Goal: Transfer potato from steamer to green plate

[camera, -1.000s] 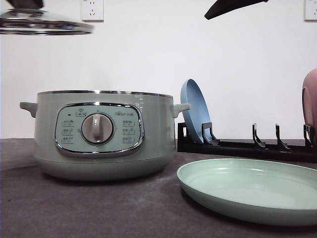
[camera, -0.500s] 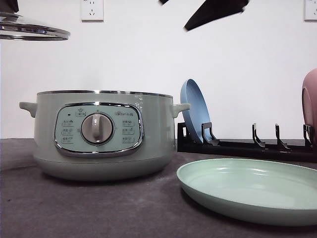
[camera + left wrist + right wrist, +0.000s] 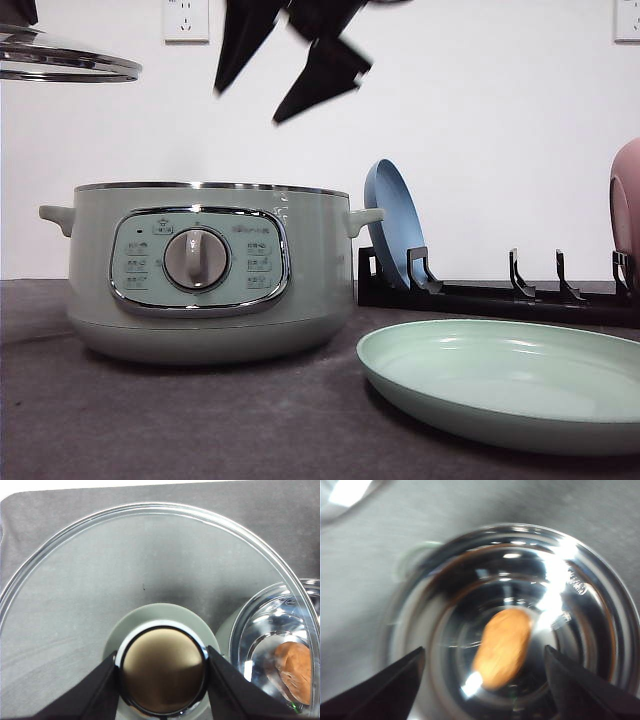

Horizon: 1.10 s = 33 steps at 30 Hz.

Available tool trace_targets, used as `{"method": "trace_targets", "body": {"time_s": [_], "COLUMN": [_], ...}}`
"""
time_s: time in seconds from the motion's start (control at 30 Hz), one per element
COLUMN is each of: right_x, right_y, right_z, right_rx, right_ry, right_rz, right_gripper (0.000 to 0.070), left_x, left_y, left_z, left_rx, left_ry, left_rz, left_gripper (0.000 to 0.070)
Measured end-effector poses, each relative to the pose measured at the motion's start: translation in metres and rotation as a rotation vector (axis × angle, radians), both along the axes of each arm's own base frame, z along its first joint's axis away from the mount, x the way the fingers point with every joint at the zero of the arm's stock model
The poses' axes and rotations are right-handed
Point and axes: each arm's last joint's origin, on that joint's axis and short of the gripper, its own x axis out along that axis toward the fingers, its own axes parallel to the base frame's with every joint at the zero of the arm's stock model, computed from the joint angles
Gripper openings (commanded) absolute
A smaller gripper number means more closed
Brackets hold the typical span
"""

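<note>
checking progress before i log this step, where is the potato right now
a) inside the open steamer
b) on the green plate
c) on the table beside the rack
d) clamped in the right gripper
a: the right wrist view shows the potato lying on the shiny floor of the steamer, with the open right gripper above it, while the green plate is bare.

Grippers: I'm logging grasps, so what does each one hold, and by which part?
Left gripper clamps the glass lid by its knob. Right gripper is open, holding nothing, above the potato.
</note>
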Motion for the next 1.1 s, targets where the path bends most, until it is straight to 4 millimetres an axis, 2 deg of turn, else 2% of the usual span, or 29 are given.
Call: {"method": "trace_targets", "body": {"time_s": [0.23, 0.43, 0.93, 1.0, 1.1], "right_x": [0.024, 0.033, 0.038, 0.038, 0.036], "right_y": [0.03, 0.043, 0.054, 0.054, 0.056], "right_z": [-0.04, -0.075, -0.108, -0.111, -0.113], "right_rx": [-0.07, -0.128, -0.195, -0.203, -0.208], "right_ry": [0.012, 0.038, 0.073, 0.082, 0.087], "right_rz": [-0.023, -0.036, -0.043, -0.041, -0.036], "right_gripper": [0.0491, 0.0492, 0.0487, 0.0435, 0.0275], "left_x": [0.0, 0.0, 0.0, 0.0, 0.0], "left_y": [0.0, 0.0, 0.0, 0.0, 0.0], "left_z": [0.0, 0.0, 0.0, 0.0, 0.0], "left_rx": [0.0, 0.0, 0.0, 0.0, 0.0], "left_ry": [0.0, 0.0, 0.006, 0.006, 0.006], "left_rz": [0.0, 0.0, 0.0, 0.0, 0.0], "left_gripper": [0.0003, 0.0003, 0.0003, 0.0003, 0.0003]}}
